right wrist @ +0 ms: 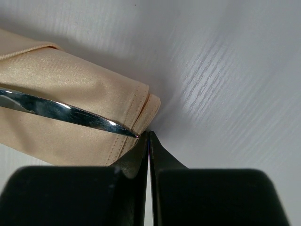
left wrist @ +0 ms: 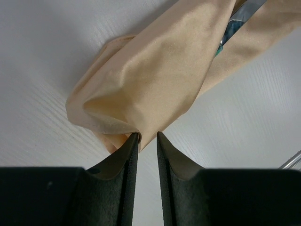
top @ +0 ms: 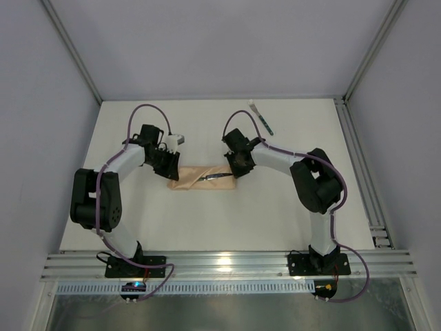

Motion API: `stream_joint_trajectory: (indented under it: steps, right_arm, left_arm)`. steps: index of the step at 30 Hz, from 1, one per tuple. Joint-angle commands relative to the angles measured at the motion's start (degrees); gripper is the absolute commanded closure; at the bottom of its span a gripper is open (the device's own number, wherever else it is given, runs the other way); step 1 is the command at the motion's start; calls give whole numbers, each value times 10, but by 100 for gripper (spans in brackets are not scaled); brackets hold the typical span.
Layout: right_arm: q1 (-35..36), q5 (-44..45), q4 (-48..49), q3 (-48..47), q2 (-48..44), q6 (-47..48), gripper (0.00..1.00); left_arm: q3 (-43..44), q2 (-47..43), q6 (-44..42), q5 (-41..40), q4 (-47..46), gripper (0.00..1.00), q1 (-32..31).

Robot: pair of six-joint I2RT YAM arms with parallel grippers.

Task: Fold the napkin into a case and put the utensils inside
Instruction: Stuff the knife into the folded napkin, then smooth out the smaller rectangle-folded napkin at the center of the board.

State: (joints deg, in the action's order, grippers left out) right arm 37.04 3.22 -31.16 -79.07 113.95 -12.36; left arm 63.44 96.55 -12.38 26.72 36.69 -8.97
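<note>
L hand (left wrist: pixel 147 135) low centre: narrow gap at case (left wrist: pixel 155 70) corner, nothing clamped. R hand (right wrist: pixel 148 135) shut by knife (right wrist: pixel 61 110) tip. Loading utensils, I reckon; next needs fork (top: pixel 262 117), upper right.

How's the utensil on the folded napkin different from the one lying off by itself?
The knife lies along the case, handle tucked under its flap; the fork lies bare on the table, diagonal, apart from the cloth. The knife's tip sits at the shut right claw; nothing touches the fork. Both have green handles.
</note>
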Motion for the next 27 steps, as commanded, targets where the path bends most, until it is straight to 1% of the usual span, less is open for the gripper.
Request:
stream_joint_trajectory:
  steps: [1, 4, 6, 10, 15, 16, 18, 19, 21, 22, 23, 25, 26, 27]
  right_arm:
    - [3, -5, 19, -27, 7, -24, 96]
    - [8, 1, 19, -33, 13, -27, 96]
    - [9, 12, 17, -29, 10, -23, 96]
    - [0, 47, 5, -15, -23, -4, 95]
    - [-21, 36, -14, -14, -89, 58, 85]
    - [-21, 29, -15, -14, -112, 97, 82]
    - [-17, -6, 4, -2, -139, 142, 77]
    - [-9, -22, 38, 18, -151, 197, 70]
    - [-2, -94, 68, 33, -174, 253, 61]
    - [-1, -168, 95, 37, -175, 288, 56]
    - [0, -202, 109, 38, -168, 304, 51]
    - [9, -258, 116, 20, -148, 338, 49]
    - [22, -262, 112, 9, -136, 370, 48]
    - [26, -263, 105, -16, -106, 382, 48]
  left_arm:
    - [-5, -12, 0, 22, -4, 76, 4]
    - [-2, -14, 0, 19, -3, 74, 3]
    - [-2, -17, -1, 3, -3, 71, 4]
    - [-2, -30, -2, -21, -4, 66, 9]
    - [5, -40, -6, -29, 4, 57, 25]
    - [7, -41, -7, -30, 6, 56, 31]
    - [12, -45, -11, -33, 15, 53, 36]
    - [16, -46, -11, -36, 19, 52, 38]
    - [18, -48, -11, -30, 37, 51, 47]
    - [13, -51, -11, -24, 42, 51, 50]
    - [9, -53, -13, -16, 47, 51, 55]
    - [-5, -63, -19, -11, 56, 51, 57]
    - [-9, -66, -24, -6, 59, 51, 57]
    - [-11, -66, -29, -3, 67, 51, 56]
